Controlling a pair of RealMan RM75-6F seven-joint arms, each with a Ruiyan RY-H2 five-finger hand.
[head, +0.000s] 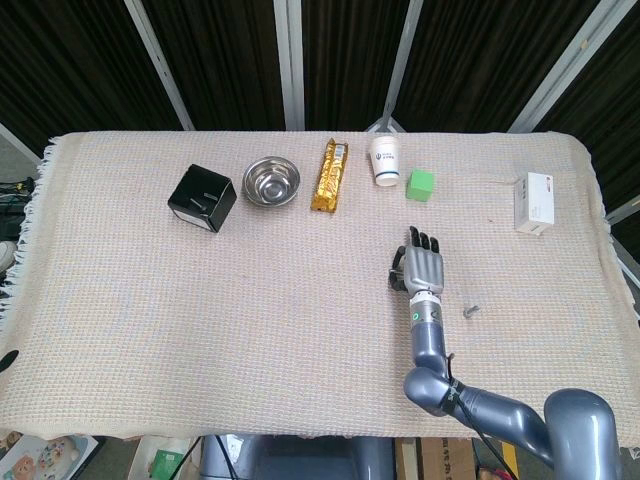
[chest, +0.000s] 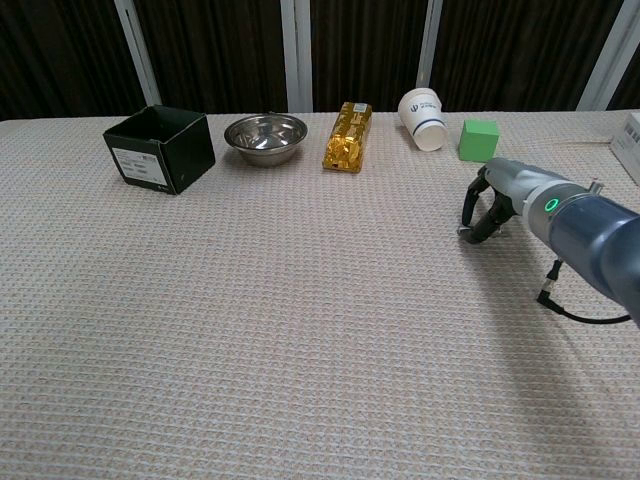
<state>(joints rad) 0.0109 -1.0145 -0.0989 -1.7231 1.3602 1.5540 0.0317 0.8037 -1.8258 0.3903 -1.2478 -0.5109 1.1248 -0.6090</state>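
Now my right hand (head: 423, 268) rests low over the worktop (head: 150, 330), palm down, with a small metal screw between thumb and index finger; the chest view shows its fingers (chest: 477, 208) curved down with the tips at or just above the cloth, loosely apart rather than clenched. My left hand shows in neither view.

Ahead of the fingertips and nearest to them sits the green cube (head: 421, 185), with a clear gap of cloth between us. Just to the left of the cube stands the white paper cup (head: 385, 160), tilted in the chest view. Further left along the same far row lie the gold packet (head: 330, 176), the steel bowl (head: 272, 181) and the black box (head: 202, 197), all well apart from my hand and close to the far edge.

To my right, a small dark screw-like bit (head: 472, 311) lies near my wrist, not touching it. Further right and ahead, the white carton (head: 533, 202) sits close to the right edge.

Open cloth spreads wide to my left and toward the near edge; the fringed left edge is far from me.
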